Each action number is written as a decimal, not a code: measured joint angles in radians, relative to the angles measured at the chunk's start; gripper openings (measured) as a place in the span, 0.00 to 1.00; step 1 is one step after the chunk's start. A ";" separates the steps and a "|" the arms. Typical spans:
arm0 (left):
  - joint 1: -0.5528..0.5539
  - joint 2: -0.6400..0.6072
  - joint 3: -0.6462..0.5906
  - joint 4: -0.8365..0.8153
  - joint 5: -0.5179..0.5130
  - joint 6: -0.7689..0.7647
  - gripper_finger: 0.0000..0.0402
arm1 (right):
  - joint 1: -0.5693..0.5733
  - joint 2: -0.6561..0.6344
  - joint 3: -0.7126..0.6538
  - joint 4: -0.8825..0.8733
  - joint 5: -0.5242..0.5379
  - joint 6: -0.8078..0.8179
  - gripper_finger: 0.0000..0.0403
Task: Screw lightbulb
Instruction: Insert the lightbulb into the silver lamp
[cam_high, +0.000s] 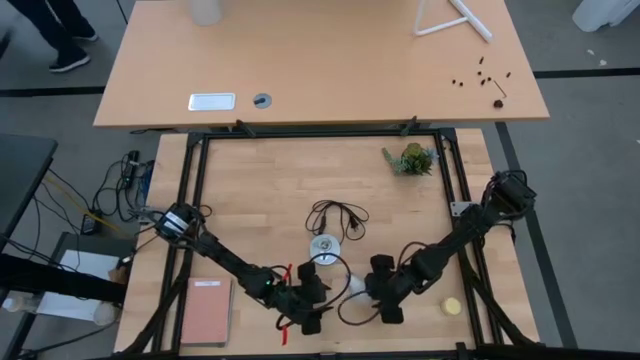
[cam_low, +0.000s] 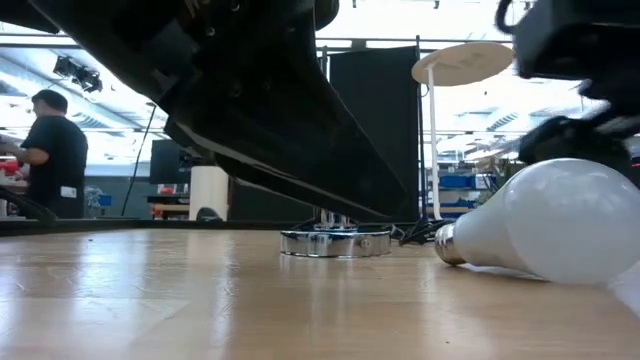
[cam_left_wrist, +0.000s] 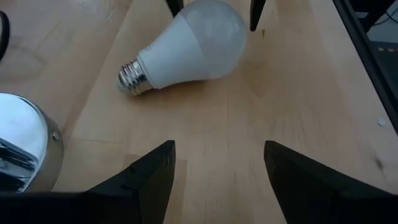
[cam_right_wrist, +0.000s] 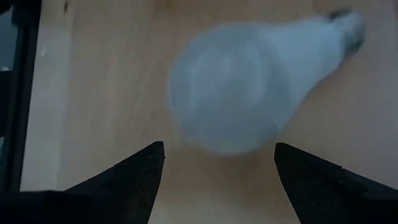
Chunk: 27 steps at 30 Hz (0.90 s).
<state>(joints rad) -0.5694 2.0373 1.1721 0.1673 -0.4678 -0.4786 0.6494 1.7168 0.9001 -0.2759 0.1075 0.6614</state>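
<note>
The white lightbulb (cam_left_wrist: 199, 43) lies on its side on the wooden table (cam_high: 260, 180), its screw end (cam_left_wrist: 134, 78) toward the round silvery disc (cam_left_wrist: 22, 149). My left gripper (cam_left_wrist: 217, 180) is open, a short way from the bulb, with bare wood between its fingers. My right gripper (cam_right_wrist: 217, 149) is open at the bulb's round end (cam_right_wrist: 227, 93). In the left wrist view, my right gripper's fingertips (cam_left_wrist: 255, 15) stand on either side of that end. In the high view the bulb (cam_high: 352, 285) lies between the two grippers, near the table's front. My right gripper's fingertips flank the lightbulb's round end (cam_left_wrist: 239, 28), slanting down at it from the table's right. I cannot tell whether they touch the glass. The bulb lies on the table.
A thin black cord (cam_high: 335, 215) runs from the disc (cam_high: 325, 247) toward the far side. A small yellow round thing (cam_high: 452, 306) lies near the front right, a pinkish flat pad (cam_high: 205, 310) at the front left, a green plant (cam_high: 410, 158) far right. A person (cam_low: 50, 150) stands beyond the table.
</note>
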 joint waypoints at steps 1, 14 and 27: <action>0.000 0.000 0.000 0.001 0.004 0.000 0.62 | 0.015 0.000 0.000 -0.011 0.015 0.019 0.78; 0.006 0.000 0.008 0.028 -0.051 0.044 0.62 | 0.251 0.000 0.000 0.022 0.566 0.349 0.78; 0.041 0.000 0.008 0.062 0.151 0.375 0.62 | 0.239 0.065 0.000 0.119 0.414 0.165 0.77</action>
<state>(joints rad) -0.5283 2.0369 1.1801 0.2293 -0.3167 -0.1036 0.8884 1.7820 0.8997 -0.1573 0.5215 0.8262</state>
